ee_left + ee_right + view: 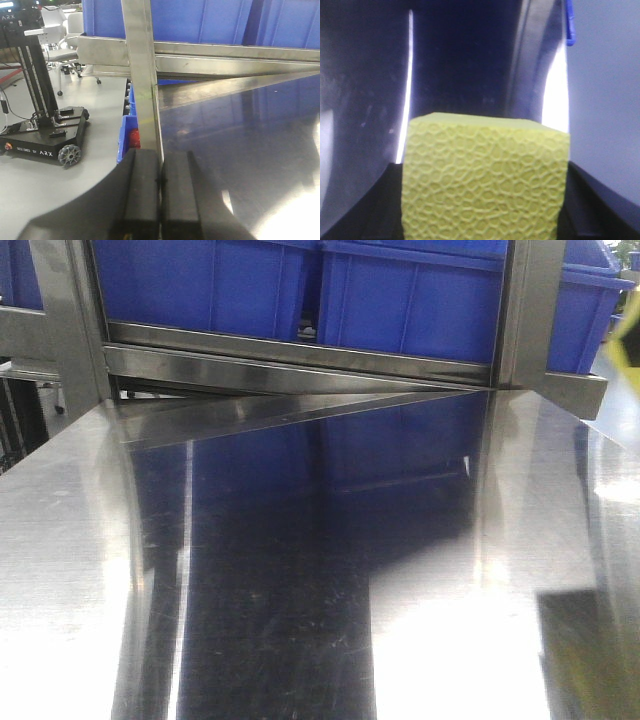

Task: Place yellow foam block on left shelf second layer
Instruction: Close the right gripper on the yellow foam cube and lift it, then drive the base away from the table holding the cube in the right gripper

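My right jaws were pinching the bright yellow foam block (485,180). It sat square between the two black fingers (362,215), one on each side, and its near face, stamped with a fine cell pattern, filled the lower half of my right wrist view. Behind it lay the shiny stainless steel surface (365,75), dark with reflections, and a small blue tab (570,22) showed at the far right. I could not tell whether the block touched the steel below.

My left jaws were pressed together with nothing between them, the black pads (142,195) meeting at a thin seam. They hung at the left edge of the surface, just near of a square steel upright post (145,80) of the shelf frame. Left of that post, lower down, I saw the corner of a blue plastic crate (125,137) with something red (134,137) in it, too small to name. Farther left a black wheeled base (45,140) stood on the grey floor (75,200).

From the front, large blue plastic bins (210,285) stood side by side on a steel shelf rail (300,360) at the far edge of the surface.
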You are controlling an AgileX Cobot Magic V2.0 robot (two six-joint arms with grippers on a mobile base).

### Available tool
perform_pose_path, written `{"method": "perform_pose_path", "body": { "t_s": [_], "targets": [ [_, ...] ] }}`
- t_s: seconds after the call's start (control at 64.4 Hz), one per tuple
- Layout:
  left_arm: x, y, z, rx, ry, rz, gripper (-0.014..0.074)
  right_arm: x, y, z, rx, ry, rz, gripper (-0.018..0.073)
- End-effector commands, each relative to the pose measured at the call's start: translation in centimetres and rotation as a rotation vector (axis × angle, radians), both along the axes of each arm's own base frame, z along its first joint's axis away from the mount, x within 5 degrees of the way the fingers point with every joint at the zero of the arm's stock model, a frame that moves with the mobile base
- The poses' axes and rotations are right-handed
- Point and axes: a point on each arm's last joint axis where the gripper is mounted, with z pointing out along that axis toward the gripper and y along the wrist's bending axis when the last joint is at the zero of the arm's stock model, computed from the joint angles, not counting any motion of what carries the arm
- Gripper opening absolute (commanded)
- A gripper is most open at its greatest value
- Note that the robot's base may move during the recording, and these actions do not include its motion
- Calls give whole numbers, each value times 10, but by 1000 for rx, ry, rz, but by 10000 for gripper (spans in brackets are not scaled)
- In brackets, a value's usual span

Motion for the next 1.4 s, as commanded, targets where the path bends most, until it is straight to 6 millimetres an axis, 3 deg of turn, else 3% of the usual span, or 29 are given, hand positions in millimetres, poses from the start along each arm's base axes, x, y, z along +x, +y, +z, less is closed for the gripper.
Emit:
{"method": "perform_pose_path", "body": {
  "t_s": [0.0,0.202,0.326,0.59,0.761,1.381],
  "targets": [
    [0,-2,0,-12,-76,-19,136,-27,-10,16,1,-151,30,332],
    [0,-2,0,-12,-76,-19,136,-90,-31,19,53,-336,23,332],
    [0,-2,0,-12,-76,-19,136,-118,-41,24,77,-424,6,332],
    [0,-2,0,-12,-76,-19,136,-155,-54,31,124,-583,-9,332],
    [0,-2,0,-12,-76,-19,136,-165,-57,34,142,-645,-7,332],
    [0,-2,0,-12,-76,-19,136,-166,-56,37,151,-677,2,332]
  ]
}}
